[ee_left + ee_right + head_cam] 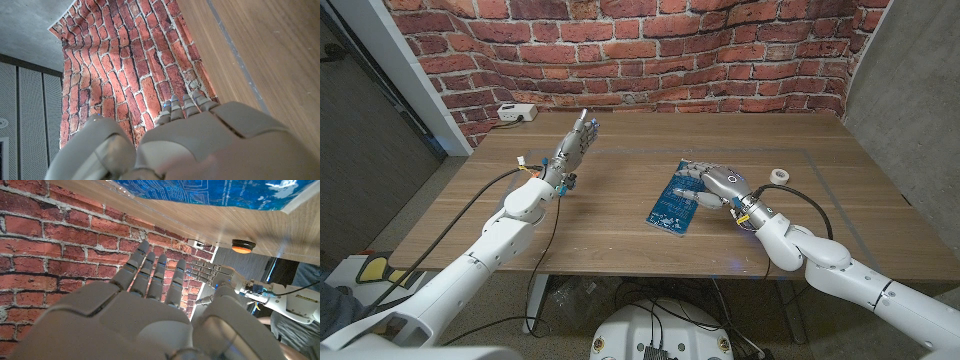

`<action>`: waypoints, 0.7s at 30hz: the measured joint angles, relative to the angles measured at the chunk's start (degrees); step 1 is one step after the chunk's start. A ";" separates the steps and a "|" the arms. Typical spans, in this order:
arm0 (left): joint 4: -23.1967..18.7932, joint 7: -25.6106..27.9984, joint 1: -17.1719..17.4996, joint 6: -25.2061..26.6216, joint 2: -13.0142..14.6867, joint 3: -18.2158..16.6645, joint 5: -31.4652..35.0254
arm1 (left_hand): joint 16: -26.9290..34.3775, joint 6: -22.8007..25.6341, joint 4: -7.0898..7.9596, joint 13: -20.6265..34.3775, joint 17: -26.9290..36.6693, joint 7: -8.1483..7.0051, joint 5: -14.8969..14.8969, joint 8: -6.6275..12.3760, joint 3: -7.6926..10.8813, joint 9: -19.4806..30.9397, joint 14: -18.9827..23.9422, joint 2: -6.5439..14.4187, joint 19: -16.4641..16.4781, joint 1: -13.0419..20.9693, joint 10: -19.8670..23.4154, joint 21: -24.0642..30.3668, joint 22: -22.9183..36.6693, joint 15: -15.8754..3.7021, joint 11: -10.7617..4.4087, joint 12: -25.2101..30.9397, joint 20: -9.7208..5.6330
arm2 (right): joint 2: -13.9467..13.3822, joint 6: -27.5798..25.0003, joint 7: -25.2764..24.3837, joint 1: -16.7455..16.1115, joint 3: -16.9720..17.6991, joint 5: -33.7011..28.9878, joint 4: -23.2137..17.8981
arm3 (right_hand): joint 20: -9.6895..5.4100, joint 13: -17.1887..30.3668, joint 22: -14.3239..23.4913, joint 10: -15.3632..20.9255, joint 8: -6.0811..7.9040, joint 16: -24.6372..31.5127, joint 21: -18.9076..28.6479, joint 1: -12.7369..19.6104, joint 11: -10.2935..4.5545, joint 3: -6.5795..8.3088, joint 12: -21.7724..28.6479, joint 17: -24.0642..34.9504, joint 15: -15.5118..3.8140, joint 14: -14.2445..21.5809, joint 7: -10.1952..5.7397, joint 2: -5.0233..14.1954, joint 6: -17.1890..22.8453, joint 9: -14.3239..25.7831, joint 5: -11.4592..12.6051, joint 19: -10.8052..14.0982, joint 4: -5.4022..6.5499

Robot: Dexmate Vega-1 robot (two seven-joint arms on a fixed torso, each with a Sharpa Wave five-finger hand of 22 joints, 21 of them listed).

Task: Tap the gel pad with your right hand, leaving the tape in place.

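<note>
A white power strip (517,113) lies at the table's (620,225) far left corner. The tape (779,174) sits right of the right hand (718,185), apart from it. The blue gel pad (675,203) lies mid-table, the right hand over its far right part, fingers straight and spread, holding nothing. The left hand (572,150) is raised at the left, fingers extended, empty.

A red brick wall (650,45) backs the wooden table (620,225); grey concrete wall (910,90) flanks the right side.
</note>
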 measured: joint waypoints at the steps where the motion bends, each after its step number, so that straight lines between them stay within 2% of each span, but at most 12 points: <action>1: 0.05 -0.01 -0.05 -0.01 -0.04 0.04 0.00 | 0.00 0.00 0.00 0.00 0.00 0.00 0.00 0.00 0.00 0.00 0.00 0.00 0.00 0.00 0.04 0.00 0.00 0.00 -0.04 0.00 0.00 | 0.00 -0.04 0.06 0.01 -0.03 0.00 -0.01 | 0.00 0.00 0.00 0.19 0.00 0.00 -0.20 0.27 0.19 0.00 0.00 0.00 0.00 0.00 0.24 0.27 -0.25 0.00 0.00 0.00 0.00; 8: 0.07 0.03 -0.16 -0.01 -0.06 0.16 0.09 | 0.00 0.00 0.00 0.00 0.00 0.00 0.00 0.00 0.00 0.00 0.00 0.40 0.32 0.40 0.31 0.00 0.00 0.00 -0.31 0.00 0.32 | -0.04 -1.61 3.35 0.70 -0.95 -0.01 -0.12 | 0.00 0.00 0.00 1.10 0.00 0.24 -0.21 0.91 1.09 0.55 0.24 0.00 0.00 0.00 1.18 0.91 0.27 0.00 -0.23 0.00 -0.55; 21: -0.87 0.83 -0.15 0.51 0.26 0.24 0.62 | 0.00 0.00 0.00 0.00 0.00 0.00 0.00 0.00 0.01 0.00 0.31 0.33 0.00 0.33 0.30 0.00 0.00 -0.31 -0.31 0.00 0.63 | -0.59 -1.08 7.68 2.35 -2.38 0.13 0.12 | -0.22 0.00 0.00 2.07 0.00 0.46 -0.21 1.21 0.51 0.79 0.69 0.00 0.01 0.67 1.17 1.21 0.27 -0.01 -0.23 0.65 -0.79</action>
